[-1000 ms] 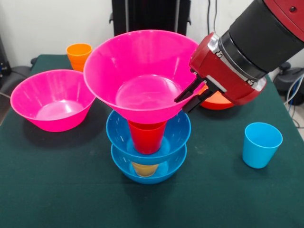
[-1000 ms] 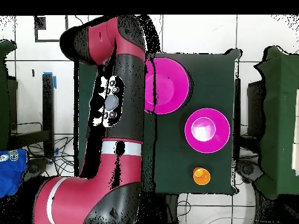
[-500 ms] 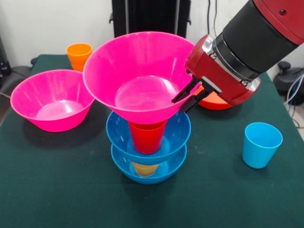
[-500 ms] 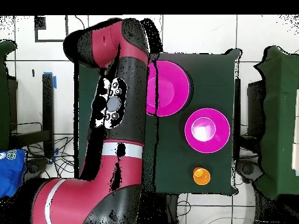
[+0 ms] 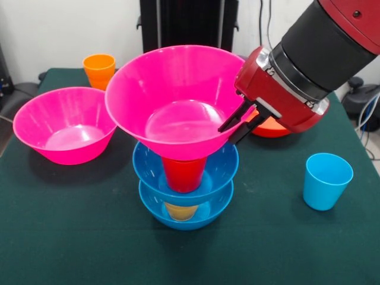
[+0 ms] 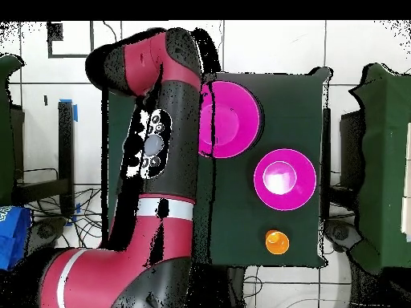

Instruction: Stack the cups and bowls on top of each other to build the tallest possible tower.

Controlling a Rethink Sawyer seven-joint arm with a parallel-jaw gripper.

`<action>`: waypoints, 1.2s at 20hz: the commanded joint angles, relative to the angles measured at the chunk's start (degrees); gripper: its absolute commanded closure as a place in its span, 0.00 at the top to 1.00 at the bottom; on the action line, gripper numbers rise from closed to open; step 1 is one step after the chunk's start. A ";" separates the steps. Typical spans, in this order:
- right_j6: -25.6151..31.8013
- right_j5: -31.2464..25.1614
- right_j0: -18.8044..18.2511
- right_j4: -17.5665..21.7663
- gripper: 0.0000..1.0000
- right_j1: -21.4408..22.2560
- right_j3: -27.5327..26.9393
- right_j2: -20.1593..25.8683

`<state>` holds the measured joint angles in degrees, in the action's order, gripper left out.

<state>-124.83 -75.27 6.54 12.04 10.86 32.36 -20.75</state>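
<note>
Pinching the pink bowl's (image 5: pixel 178 98) rim, the gripper (image 5: pixel 237 123) holds it atop the red cup (image 5: pixel 184 173).

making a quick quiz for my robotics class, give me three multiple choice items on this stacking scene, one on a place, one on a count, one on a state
1. Where is the light blue cup?
A. alone on the table
B. inside a blue bowl
C. on the tower

2. How many pink bowls show?
A. one
B. two
C. three

3. The end effector is:
A. wide open above the table
B. shut on the top pink bowl
C. out of view

Answers: 1 A, it stands apart on the cloth; 2 B, one is stacked, one pink bowl sits aside; 3 B, its fingers pinch the rim.
</note>
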 commanded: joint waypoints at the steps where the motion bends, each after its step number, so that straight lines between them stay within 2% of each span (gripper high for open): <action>1: -3.92 1.87 1.56 0.84 0.00 -0.52 5.31 2.52; 9: -4.77 1.54 1.89 0.95 0.00 -1.01 4.89 1.95; 18: -6.64 1.14 3.23 2.61 0.00 -2.05 3.87 -0.88; 24: -7.95 1.02 4.10 2.36 0.00 -2.58 3.81 -2.39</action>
<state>-124.83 -75.24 9.05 12.10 10.29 32.43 -23.94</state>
